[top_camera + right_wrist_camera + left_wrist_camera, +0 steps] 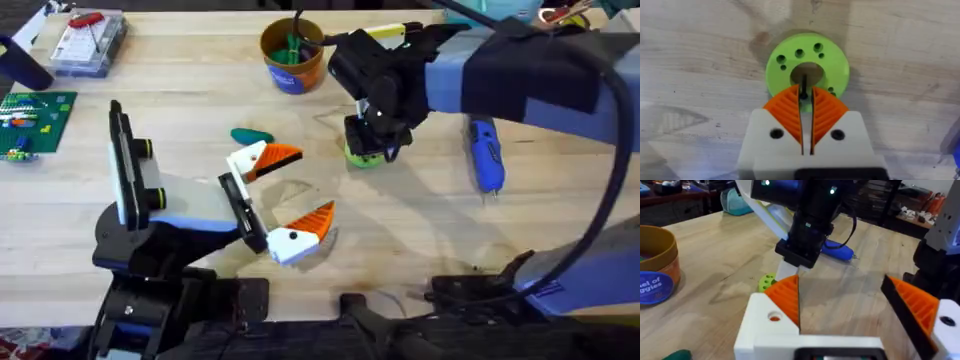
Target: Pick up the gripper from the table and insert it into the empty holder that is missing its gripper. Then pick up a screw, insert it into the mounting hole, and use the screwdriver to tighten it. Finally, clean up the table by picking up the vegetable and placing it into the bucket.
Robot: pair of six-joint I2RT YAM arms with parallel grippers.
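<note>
Right wrist view: the right gripper, white with orange ribbed pads, pinches a small dark screw over the centre hole of the lime-green round disc. Overhead, the left gripper hangs wide open near the dark teal-green pod-shaped vegetable; the blue pen-shaped screwdriver lies on the wooden table, well apart from the orange-and-blue bucket.

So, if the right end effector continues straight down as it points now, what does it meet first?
Probably the green disc right beneath the right end effector; a thin dark screw between its pads already points into the disc's centre hole.
</note>
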